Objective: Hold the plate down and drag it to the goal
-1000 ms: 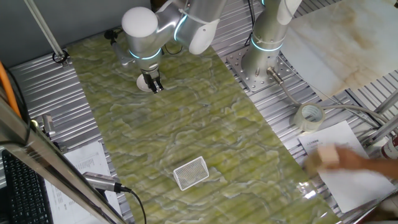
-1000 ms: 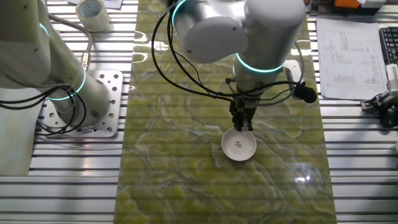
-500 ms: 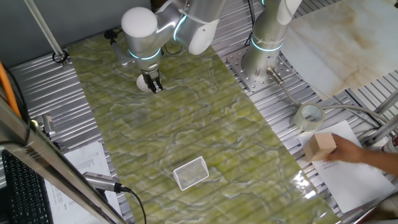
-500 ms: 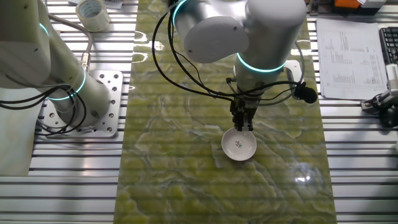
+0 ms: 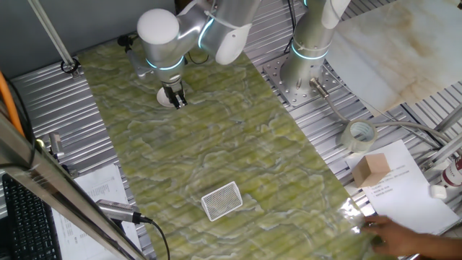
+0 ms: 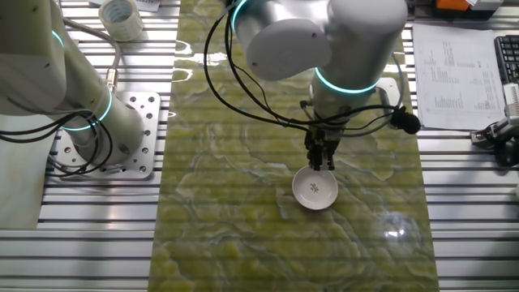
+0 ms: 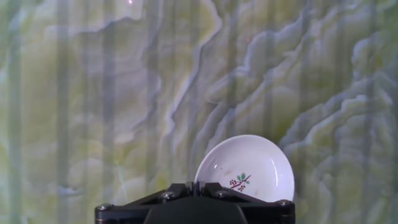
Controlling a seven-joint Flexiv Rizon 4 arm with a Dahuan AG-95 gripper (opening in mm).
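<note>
— Hidden? Most of plate point(image 5: 167, 97), behind gripper point(image 5: 176, 102) in upper left; lower rim covered in hand view.
— Jaws? Too small to tell. Blurred hand point(image 5: 404, 232) cut off lower right.

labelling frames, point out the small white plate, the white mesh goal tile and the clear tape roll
small round white plate point(image 6: 315, 191), the other fixed view, floral centre mark
white rectangular mesh goal tile point(image 5: 221, 200), one fixed view, middle
clear tape roll point(image 5: 360, 135), both fixed views, outer band
</note>
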